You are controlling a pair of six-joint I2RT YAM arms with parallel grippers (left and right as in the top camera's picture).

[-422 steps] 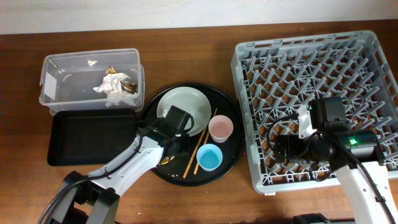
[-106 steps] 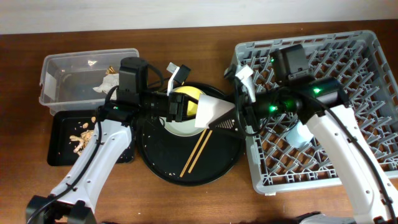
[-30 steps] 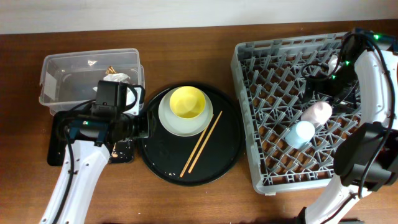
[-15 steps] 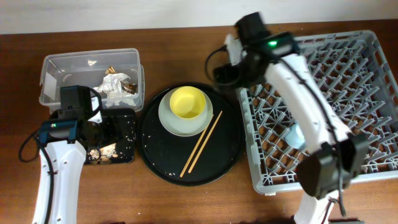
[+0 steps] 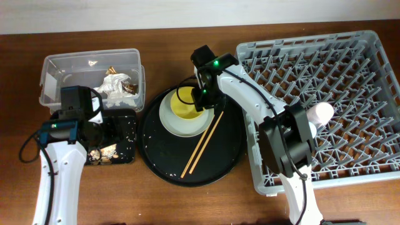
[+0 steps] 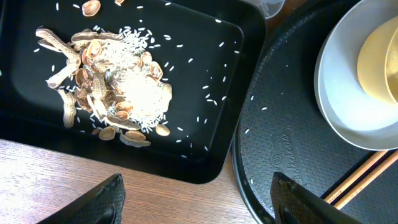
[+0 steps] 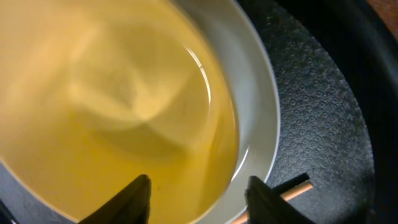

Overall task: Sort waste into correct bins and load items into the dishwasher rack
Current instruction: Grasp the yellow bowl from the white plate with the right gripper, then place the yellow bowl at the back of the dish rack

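Brown wooden worktop (image 5: 187, 50), pale wall along the back.

1. Yellow bowl (image 5: 186, 105): sits in the grey-green plate (image 5: 170, 125), at the back of the round black tray (image 5: 162, 162). My right fingers (image 7: 137, 200) stand apart close above it, with the bowl's rim running between them. I cannot tell if they touch it.
2. Two chopsticks (image 5: 201, 145): side by side, slantwise on the round tray, just right of the plate.
3. Pink cup (image 5: 320, 112): lying in the dishwasher rack (image 5: 350, 62), which stands right of the round tray. My right arm crosses the rack's left side.
4. Black rectangular tray (image 6: 205, 165): just left of the round tray. It holds a heap of nut shells and rice (image 6: 118, 93), with loose grains scattered around. My left fingers (image 6: 102, 202) are spread wide and hold nothing, above the tray's near edge.
5. Clear tub (image 5: 62, 81): behind the rectangular tray. It holds a crumpled tissue wad (image 5: 112, 84) at its right end.
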